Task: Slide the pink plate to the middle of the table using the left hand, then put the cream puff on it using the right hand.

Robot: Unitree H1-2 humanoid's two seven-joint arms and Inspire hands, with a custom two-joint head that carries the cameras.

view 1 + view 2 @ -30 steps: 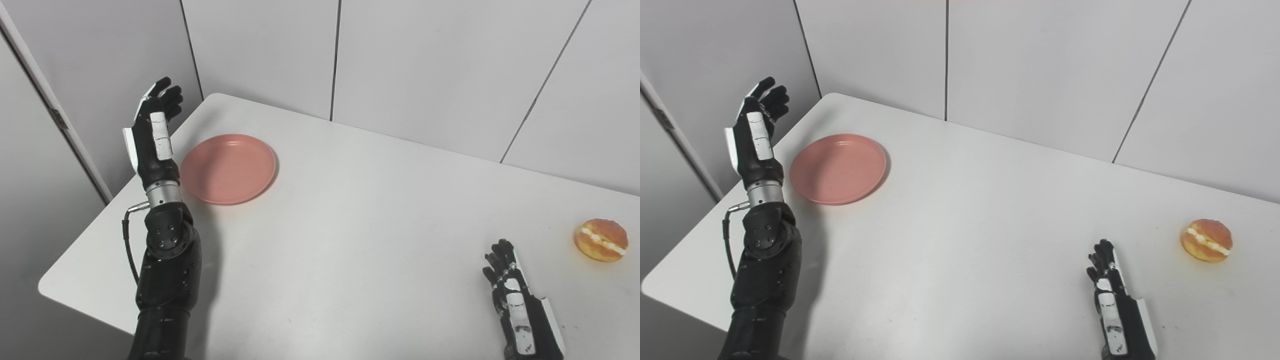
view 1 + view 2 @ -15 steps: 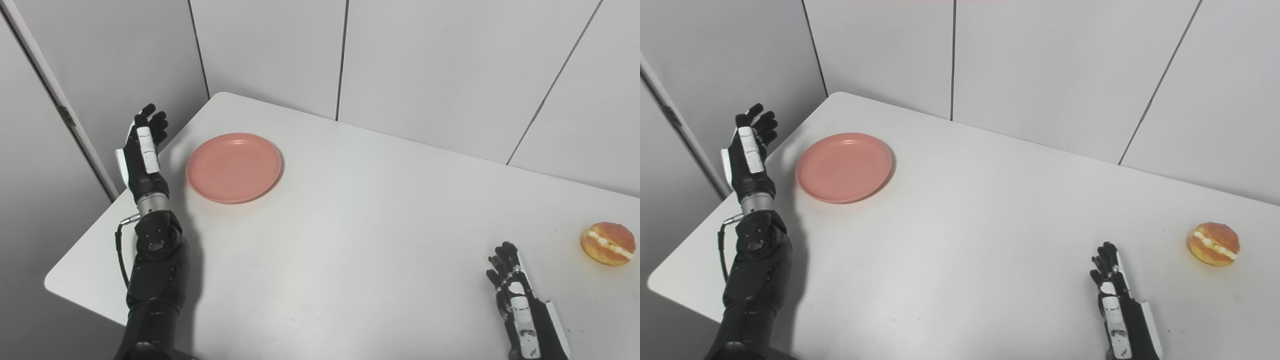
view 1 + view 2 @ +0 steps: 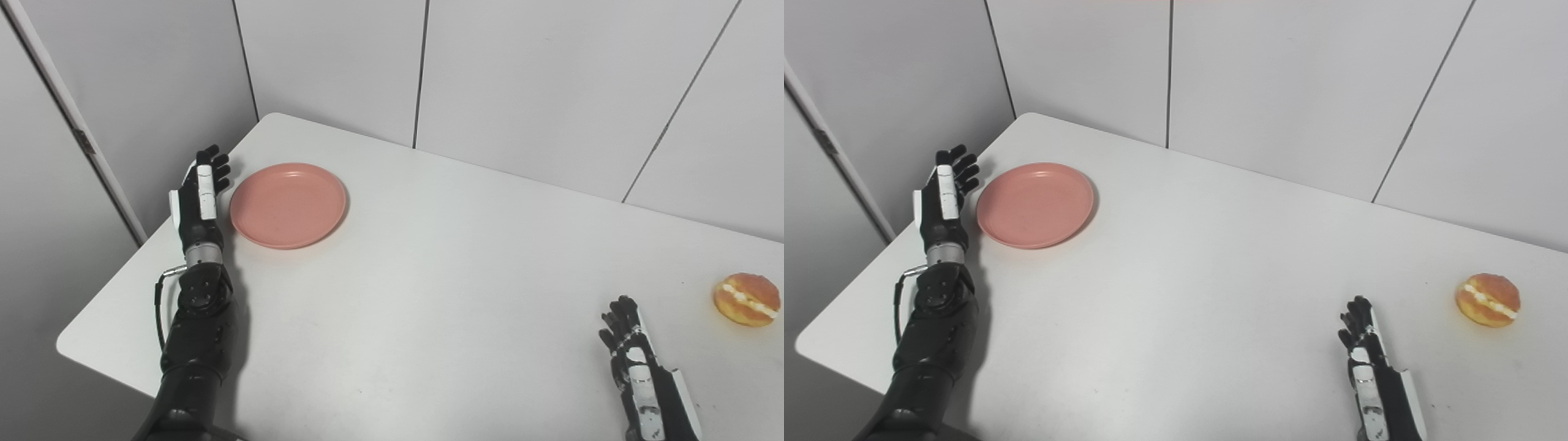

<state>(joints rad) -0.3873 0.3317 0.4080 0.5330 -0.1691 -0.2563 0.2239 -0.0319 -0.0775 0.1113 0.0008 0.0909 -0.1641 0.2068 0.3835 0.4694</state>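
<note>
White matte worktop, grey wall panels behind. Round, shallow, smooth pink plate upper left, just right of left robot hand, fingers apart, empty. Glossy golden cream puff far right; right robot hand lower right, empty, fingers loosely curled.

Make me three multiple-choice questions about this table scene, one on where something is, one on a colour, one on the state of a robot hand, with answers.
1. Where is the cream puff?
A. on the plate
B. near the table's right edge
C. in the left robot hand

2. What colour is the plate?
A. pink
B. blue
C. green

3. What is the left robot hand doing?
A. gripping the plate
B. holding the puff
C. open beside the plate

Answers: 1 B, the puff sits alone far right; 2 A, plainly pink; 3 C, its fingers are apart and hold nothing.
</note>
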